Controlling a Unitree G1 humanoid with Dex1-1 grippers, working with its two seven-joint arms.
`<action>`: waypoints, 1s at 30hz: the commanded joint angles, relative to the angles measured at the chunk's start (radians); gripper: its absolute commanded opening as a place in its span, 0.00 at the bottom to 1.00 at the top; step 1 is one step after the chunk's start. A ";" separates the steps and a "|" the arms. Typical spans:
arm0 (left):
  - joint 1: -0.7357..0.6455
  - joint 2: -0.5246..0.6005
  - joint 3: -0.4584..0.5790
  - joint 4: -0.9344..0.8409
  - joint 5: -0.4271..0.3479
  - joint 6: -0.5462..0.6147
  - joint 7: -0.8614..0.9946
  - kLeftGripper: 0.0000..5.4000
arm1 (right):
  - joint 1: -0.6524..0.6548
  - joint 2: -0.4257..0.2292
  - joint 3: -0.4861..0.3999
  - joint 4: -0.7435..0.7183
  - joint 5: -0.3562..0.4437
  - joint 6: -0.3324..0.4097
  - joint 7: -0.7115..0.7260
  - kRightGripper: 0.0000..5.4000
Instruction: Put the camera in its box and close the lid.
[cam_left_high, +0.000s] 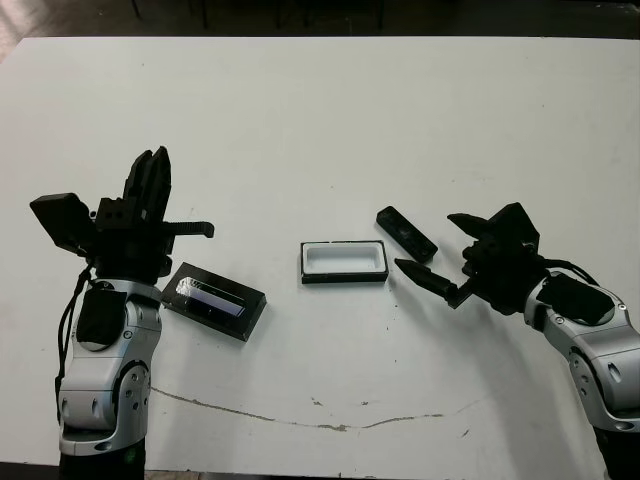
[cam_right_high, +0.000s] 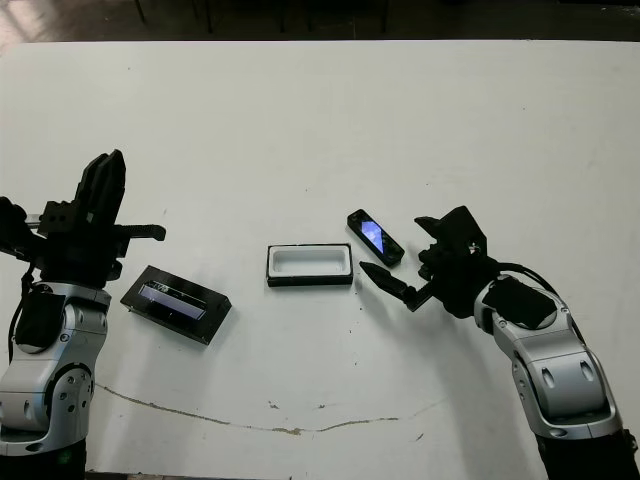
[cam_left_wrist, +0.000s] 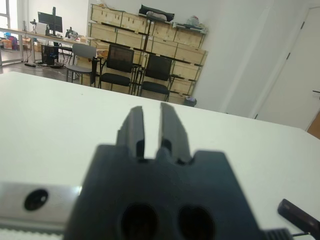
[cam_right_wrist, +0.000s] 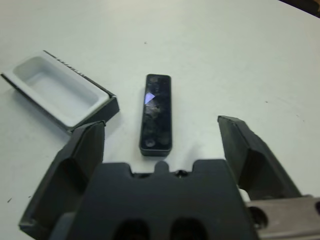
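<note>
Right of the open box (cam_left_high: 343, 261), right hand (cam_right_wrist: 160, 150) w/ fingers wide apart lines up on the camera (cam_right_wrist: 156, 113) for pickup; left hand (cam_left_wrist: 151, 127), nearly closed on nothing, waits by the lid (cam_left_high: 214, 300).

Overall light: bright and even across my white table (cam_left_high: 320, 120), with the far edge falling into dark.
Shadows: soft and faint beside the box (cam_left_high: 343, 261) and the lid (cam_left_high: 215, 301).
Glare: a bluish glint on the camera (cam_right_high: 375, 237); a small white highlight on it in my right wrist view; a pale sheen on the lid's panel.
Focus: my left gripper (cam_left_wrist: 151, 131) is blurred close up, while the room beyond looks sharper.
Right wrist view: my right gripper (cam_right_wrist: 160, 145) is soft at its body.
</note>
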 joint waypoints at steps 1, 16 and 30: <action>0.020 0.010 0.005 0.003 0.000 0.015 0.002 0.00 | 0.004 0.012 -0.010 0.024 0.020 0.000 -0.006 0.87; 0.023 0.016 0.006 -0.006 -0.002 0.021 -0.001 0.00 | -0.006 0.011 0.028 0.050 0.009 0.003 -0.009 0.65; 0.034 0.021 0.003 -0.013 0.008 0.020 0.000 0.00 | 0.039 0.020 0.086 0.078 -0.078 -0.070 -0.061 0.22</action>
